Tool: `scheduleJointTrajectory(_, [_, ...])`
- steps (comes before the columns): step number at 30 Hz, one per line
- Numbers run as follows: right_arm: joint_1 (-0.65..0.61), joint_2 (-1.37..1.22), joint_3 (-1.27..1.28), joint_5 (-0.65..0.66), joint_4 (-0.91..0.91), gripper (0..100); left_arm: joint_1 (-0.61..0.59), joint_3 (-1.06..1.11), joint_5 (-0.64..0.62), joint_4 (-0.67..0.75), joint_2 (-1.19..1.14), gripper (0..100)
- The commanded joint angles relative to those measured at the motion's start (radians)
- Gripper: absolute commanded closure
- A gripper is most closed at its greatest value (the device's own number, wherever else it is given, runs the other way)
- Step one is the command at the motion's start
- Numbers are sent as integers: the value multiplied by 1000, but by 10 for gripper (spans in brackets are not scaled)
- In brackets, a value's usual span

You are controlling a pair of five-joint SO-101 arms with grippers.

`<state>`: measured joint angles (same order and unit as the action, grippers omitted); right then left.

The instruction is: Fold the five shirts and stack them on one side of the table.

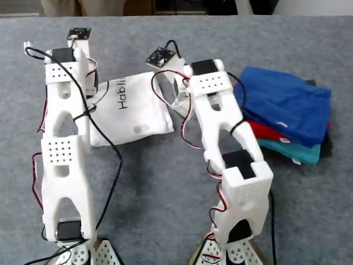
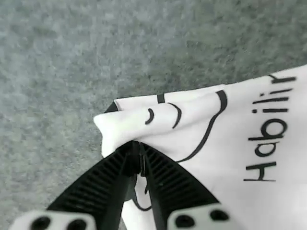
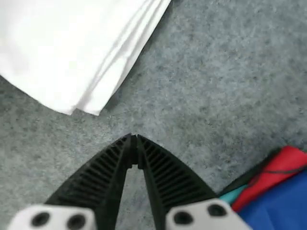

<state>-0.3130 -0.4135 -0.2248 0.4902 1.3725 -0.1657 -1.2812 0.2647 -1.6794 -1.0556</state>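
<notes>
Grey, felt-like cloth covered the worktop [image 1: 165,187], and on it we saw a white shirt [image 1: 135,110] with black lettering. It lay partly folded toward the far middle, between the two arms.

The left hand [image 2: 139,163] was clenched on the shirt's left corner. In the left wrist view the white shirt [image 2: 230,143] bunched up where the dark jaws met on it, and black line-work and letters ran across the cloth beside the grip.

The right hand [image 3: 134,153] was clenched too, but on nothing: its jaws met at the tips over bare grey cloth. It sat just beside the right edge of the white shirt [image 3: 72,43], where we could see several folded layers lying one on another. We could not tell whether its tips touched the worktop.

On the right side of the worktop lay a stack of folded shirts. A blue shirt [image 1: 284,107] was on top, a red shirt [image 1: 265,131] showed under it, a teal shirt [image 1: 287,149] lay below that, and a dark shirt [image 1: 326,144] peeked out at the stack's right edge. The stack lay apart from the white shirt, with the right arm between them.
</notes>
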Motion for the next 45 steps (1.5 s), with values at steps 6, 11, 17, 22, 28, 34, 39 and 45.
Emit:
scheduleJointTrajectory(6, [-87, 65, -8, -49, 60, 924, -12, -210, 9, -51, -41, 978])
scheduleJointTrajectory(11, [-104, 56, -38, -334, 141, 766, -64, -249, 8, -80, -24, 975])
scheduleJointTrajectory(17, [-148, 30, -76, -578, -117, 743, -166, -232, 11, -81, 134, 919])
scheduleJointTrajectory(22, [-251, -101, -170, -732, -227, 742, -253, -163, 9, -81, 240, 904])
scheduleJointTrajectory(28, [-239, -328, -360, -968, -224, 701, -344, -117, 14, -81, 275, 904])
scheduleJointTrajectory(34, [-231, -510, -559, -1046, -110, 627, -384, -117, 15, -81, 274, 904])
scheduleJointTrajectory(39, [-272, -616, -734, -1046, 2, 658, -377, -117, 15, -81, 275, 904])
scheduleJointTrajectory(45, [-266, -743, -955, -1046, 89, 939, -387, -117, 15, -81, 275, 904])
